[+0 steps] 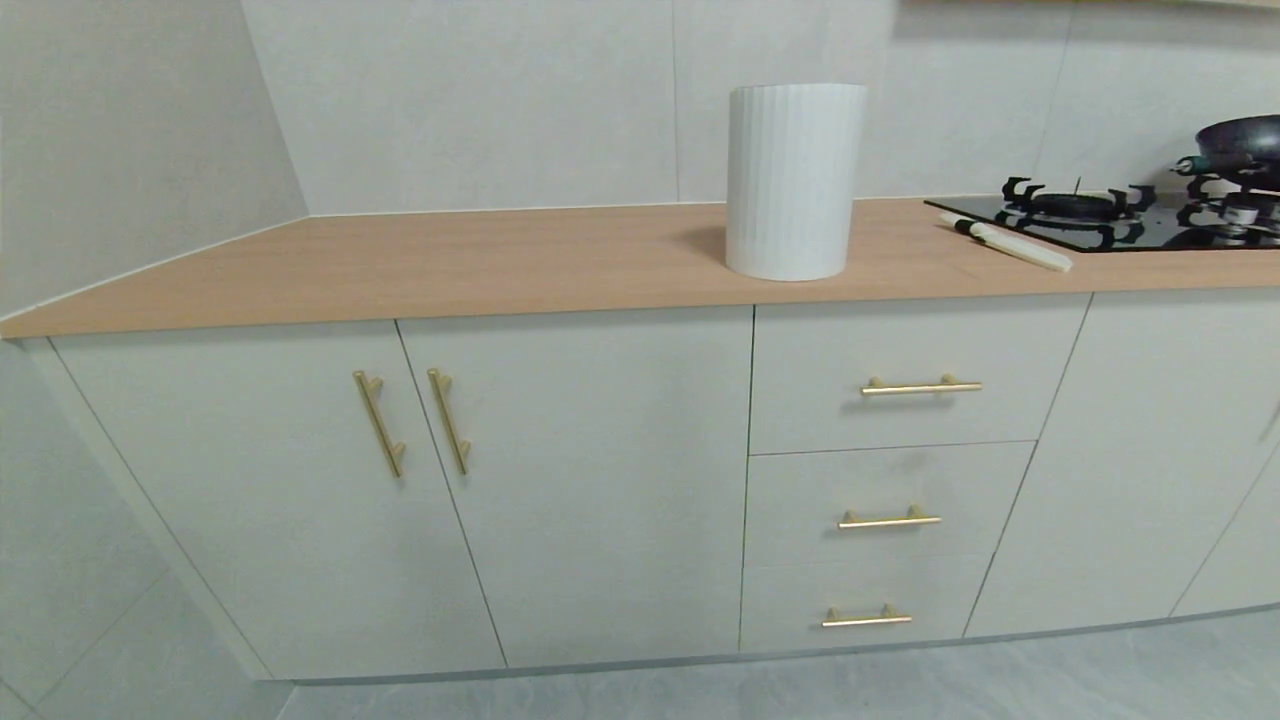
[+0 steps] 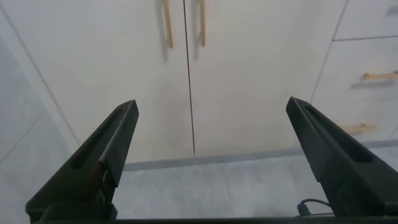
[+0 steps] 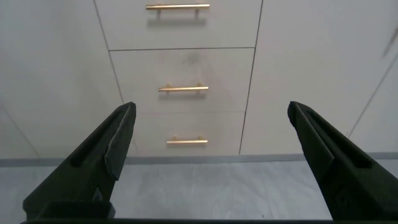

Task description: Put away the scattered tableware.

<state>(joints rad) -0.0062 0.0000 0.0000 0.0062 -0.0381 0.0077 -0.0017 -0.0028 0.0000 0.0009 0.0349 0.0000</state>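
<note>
Item: one long pale utensil (image 1: pixel 1008 245) with a dark end, the only loose piece of tableware seen. It lies flat on the wooden worktop (image 1: pixel 450 260), at the front-left corner of the black hob (image 1: pixel 1150 238); whether it touches the glass cannot be told. Long axis: slanted, dark end toward the back and the robot's left, pale end toward the front edge and the right. Neighbour: a tall white ribbed container (image 1: pixel 795 180), upright, to the utensil's left and apart from it, probably the holder it belongs in. A dark pan (image 1: pixel 1245 135) sits on the far burner. Left end effector (image 2: pixel 211 106): fingers spread wide, nothing between them, held low before the cabinet doors (image 2: pixel 249 74) with the floor (image 2: pixel 205 186) beneath. Right end effector (image 3: pixel 211 107): likewise spread wide and empty, low and facing the drawers (image 3: pixel 183 68). Relation governing the coming move: the utensil lies above both end effectors and off to the robot's right, so the right arm is judged the nearer. That arm would need to rise over the worktop edge and turn its fingers across the slanted axis.
</note>
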